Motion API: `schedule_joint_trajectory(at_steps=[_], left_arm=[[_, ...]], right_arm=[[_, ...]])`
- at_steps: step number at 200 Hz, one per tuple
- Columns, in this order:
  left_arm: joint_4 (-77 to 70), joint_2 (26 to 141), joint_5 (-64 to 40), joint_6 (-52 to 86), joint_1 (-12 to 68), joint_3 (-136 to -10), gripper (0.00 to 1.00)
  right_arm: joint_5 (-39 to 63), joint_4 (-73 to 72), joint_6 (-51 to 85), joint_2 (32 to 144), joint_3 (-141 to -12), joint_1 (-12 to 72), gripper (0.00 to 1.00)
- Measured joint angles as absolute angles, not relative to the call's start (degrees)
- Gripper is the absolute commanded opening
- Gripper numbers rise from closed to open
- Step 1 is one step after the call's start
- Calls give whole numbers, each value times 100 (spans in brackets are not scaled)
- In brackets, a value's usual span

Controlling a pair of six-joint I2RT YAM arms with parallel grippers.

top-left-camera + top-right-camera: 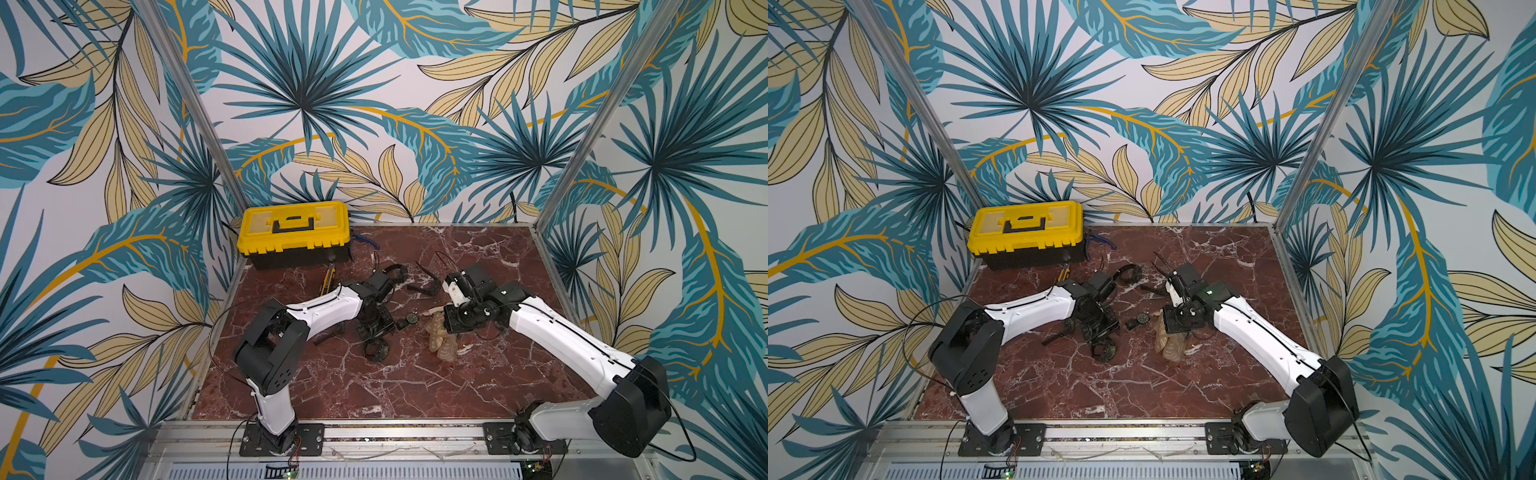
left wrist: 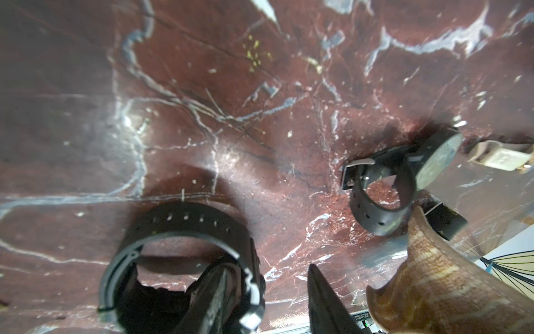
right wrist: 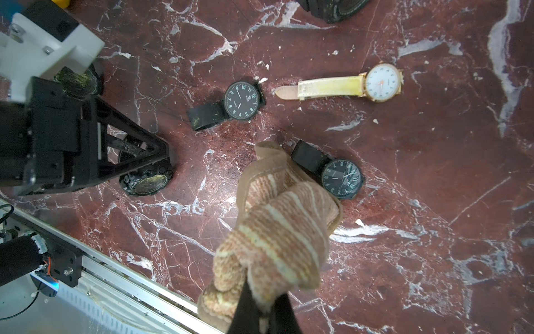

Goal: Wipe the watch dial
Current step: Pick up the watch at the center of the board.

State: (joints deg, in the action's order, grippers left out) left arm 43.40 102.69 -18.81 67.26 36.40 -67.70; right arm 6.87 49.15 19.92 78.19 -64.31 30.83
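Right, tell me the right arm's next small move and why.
Probably swing the cloth, clamped in the right gripper's jaws, across to the chunky black watch by the left gripper: its dial looks grimy, and the cloth hangs apart from it.

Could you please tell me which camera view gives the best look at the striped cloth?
The right wrist view: the striped cloth fills its middle, bunched and pinched by the shut right gripper. The left wrist view catches only one corner of it; both top views show it small, beneath that gripper.
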Motion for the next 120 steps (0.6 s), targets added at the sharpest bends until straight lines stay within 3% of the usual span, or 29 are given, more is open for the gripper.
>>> schedule_joint_trajectory(at_steps=[21, 120], left_arm=[[4281, 10311, -1966, 6731, 3638, -6764, 44], [3621, 10313, -2215, 6847, 3551, -6173, 18]], right_arm=[[690, 4921, 1992, 7822, -6431, 3083, 0], [738, 4923, 2027, 7856, -6442, 3083, 0]])
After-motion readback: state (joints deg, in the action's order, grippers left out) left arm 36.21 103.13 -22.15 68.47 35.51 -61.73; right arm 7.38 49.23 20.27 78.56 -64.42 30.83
